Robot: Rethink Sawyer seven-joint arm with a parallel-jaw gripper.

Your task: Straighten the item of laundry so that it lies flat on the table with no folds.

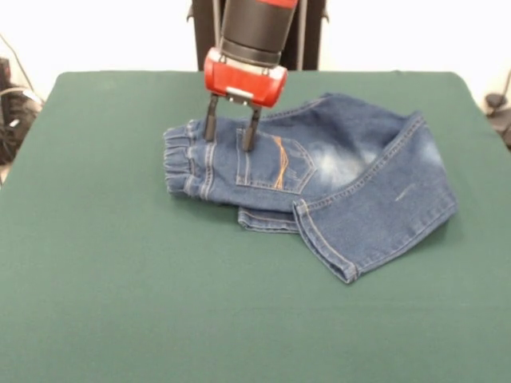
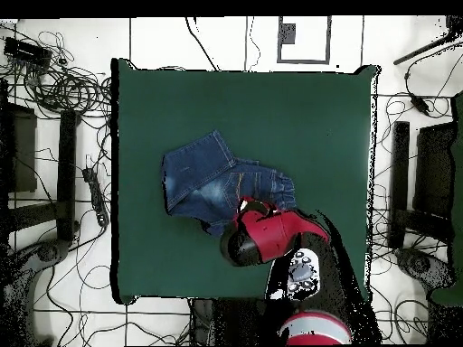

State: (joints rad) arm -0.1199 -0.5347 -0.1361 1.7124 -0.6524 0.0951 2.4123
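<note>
The blue denim jeans (image 1: 335, 171) lie folded on the green table (image 1: 120, 279). The gathered waistband (image 1: 177, 163) is at the left in the front view. A back pocket with orange stitching (image 1: 281, 163) faces up. One leg is folded over toward the front right, its hem (image 1: 323, 243) near the table's middle. My gripper (image 1: 231, 132) hangs over the waistband end, open, its two black fingers (image 1: 211, 120) spread and held a little above the denim just right of the waistband. In the overhead view the jeans (image 2: 203, 176) lie at the table's middle and the red gripper head (image 2: 267, 230) covers their lower right part.
The table's edges (image 2: 118, 181) are far from the jeans on all sides. Cables and stands (image 2: 54, 90) lie on the floor around the table. The robot's pedestal (image 1: 255, 32) stands behind the far edge.
</note>
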